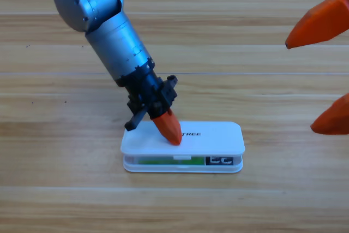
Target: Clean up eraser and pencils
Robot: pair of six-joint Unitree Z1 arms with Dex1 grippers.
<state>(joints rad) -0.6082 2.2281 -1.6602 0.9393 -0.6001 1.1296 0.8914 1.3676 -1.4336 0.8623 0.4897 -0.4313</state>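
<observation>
The left arm comes down from the upper left of the picture, and its claw (170, 132) points at the white case (212, 136) near the middle of the wooden tabletop (65, 189). The orange tip of the claw presses on the left part of the case's lid, just left of the small print on it. Only one orange tip shows, so the two jaws look closed together, with nothing held between them.

The lid lies low over the tray of the case and covers most of it; only a narrow strip along the front edge is open to view. In that strip, on the left, the light green pencil (161, 161) lies lengthwise inside the tray. At the right end of the same strip sits the eraser (222, 161), black with white markings, in its own small compartment. The black pencil with the red cap is hidden under the lid.

The right claw (327, 75) waits at the right edge of the picture, large and partly cut off, well apart from the case. Its two orange jaws stand wide apart, one above the other, holding nothing
</observation>
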